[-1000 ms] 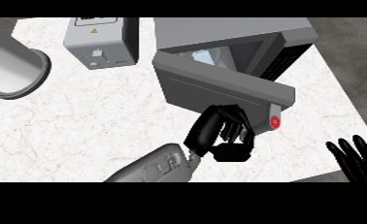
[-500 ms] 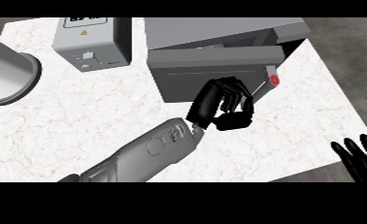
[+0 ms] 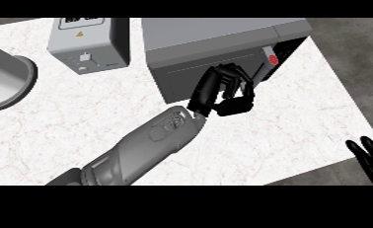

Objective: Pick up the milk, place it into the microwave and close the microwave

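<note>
Milk: hidden from us in this view; we cannot tell where it lies.
Microwave: the grey box-shaped microwave [image 3: 218, 37] stands at the far middle of the white marbled tabletop [image 3: 87, 108].
Door: its grey door [image 3: 182, 76] lies close along the front. A dark strip shows at the right end, so we cannot tell whether it is fully closed.
Handle: we see its red round end [image 3: 272, 59] near the door's right end.
Left robot hand [image 3: 218, 94]: its black fingers are curled over, holding nothing, with the tips against the door's face. The grey forearm [image 3: 146, 148] comes in from the lower left.
Right robot hand [image 3: 361, 154]: it rests at the lower right edge, fingers up and relaxed, well apart from the microwave.
Other things: a small grey metal box [image 3: 87, 44] stands left of the microwave, and a round grey metal vessel [image 3: 11, 81] shows at the left edge.
</note>
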You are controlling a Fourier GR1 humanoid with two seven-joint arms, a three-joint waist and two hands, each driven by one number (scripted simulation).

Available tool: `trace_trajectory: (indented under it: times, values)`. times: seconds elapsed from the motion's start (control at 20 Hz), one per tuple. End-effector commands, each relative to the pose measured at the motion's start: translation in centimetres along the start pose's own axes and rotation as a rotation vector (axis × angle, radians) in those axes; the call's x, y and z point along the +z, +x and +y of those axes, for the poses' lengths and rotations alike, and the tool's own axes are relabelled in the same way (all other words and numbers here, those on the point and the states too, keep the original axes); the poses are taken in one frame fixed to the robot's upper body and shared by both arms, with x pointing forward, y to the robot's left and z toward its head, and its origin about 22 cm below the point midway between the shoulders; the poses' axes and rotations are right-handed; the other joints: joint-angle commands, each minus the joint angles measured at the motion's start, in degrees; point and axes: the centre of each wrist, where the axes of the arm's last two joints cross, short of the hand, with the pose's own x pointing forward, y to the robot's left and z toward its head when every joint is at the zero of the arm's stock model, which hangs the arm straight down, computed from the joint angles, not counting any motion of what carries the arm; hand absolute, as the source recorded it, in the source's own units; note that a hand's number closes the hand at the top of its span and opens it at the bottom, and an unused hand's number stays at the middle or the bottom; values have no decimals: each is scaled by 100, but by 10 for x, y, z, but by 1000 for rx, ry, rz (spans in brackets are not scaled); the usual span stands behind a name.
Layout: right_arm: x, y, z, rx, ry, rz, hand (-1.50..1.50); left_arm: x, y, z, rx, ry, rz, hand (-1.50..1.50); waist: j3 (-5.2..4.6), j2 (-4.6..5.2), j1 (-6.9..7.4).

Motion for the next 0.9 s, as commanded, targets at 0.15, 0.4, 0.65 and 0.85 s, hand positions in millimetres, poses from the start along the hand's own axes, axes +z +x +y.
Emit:
trace_trajectory:
  times: [0.15,0.4,0.65,0.85]
  values:
    - [-7,9,-4,0,19,-26,-150,-18,5,13,56,61,-8,150,0,76,-135]
    - [-10,14,-5,1,19,-27,-150,-20,0,21,125,123,53,150,-2,108,-114]
    - [-12,13,-8,-27,44,-35,-150,-15,-10,22,84,156,33,150,16,123,-106]
    - [-17,19,-4,-31,82,-59,-150,-19,-5,23,103,199,-13,150,4,132,-119]
